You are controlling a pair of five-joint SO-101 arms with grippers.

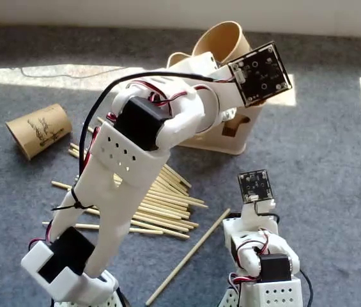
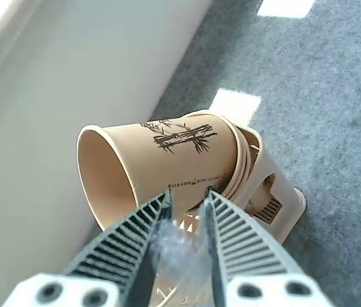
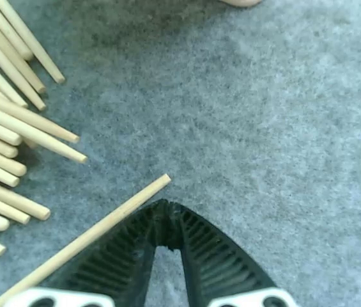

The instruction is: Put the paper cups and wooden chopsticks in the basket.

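I'm watching the left gripper (image 2: pixel 188 197) hanging over the cream moulded-plastic basket (image 2: pixel 287 203), its ribbed black fingers standing a narrow slit apart and clamping nothing. Their tips are sitting just in front of the smooth tan paper cup with a bamboo print (image 2: pixel 167 160), which is lying tilted on its side, nested into other cup rims in the basket. The right gripper (image 3: pixel 167 208) is hovering low over the nubby grey carpet (image 3: pixel 263 128) with ribbed fingers pressed together on nothing and one slim single wooden chopstick (image 3: pixel 91 233) slanting just beside them, while the loose heap of pale wooden chopsticks (image 1: pixel 161 198) and a second printed paper cup (image 1: pixel 39 130) are lying on the carpet outside the basket.
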